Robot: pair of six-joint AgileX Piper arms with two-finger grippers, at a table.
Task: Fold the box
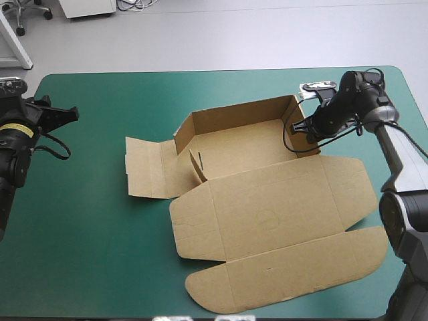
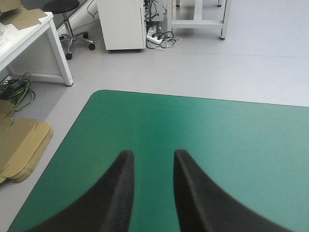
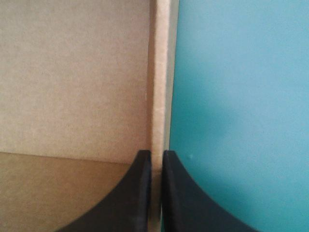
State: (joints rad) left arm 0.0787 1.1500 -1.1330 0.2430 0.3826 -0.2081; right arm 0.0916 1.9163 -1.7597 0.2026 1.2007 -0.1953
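While the brown box (image 1: 267, 200) sits mid-table with its back and right walls up and the lid lying flat toward 6 o'clock, the right gripper (image 3: 157, 153) is pinched on the wall at the tray's 3 o'clock side, one black finger inside, one outside. Meanwhile the left gripper (image 2: 153, 153) hangs over the table (image 1: 87, 234) at 9 o'clock, fingers apart, well clear of the box.

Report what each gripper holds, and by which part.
Right gripper: shut on the brown cardboard box, pinching the top edge of its raised wall toward the table's right edge. Left gripper: open, holding nothing, above the teal-green cover.
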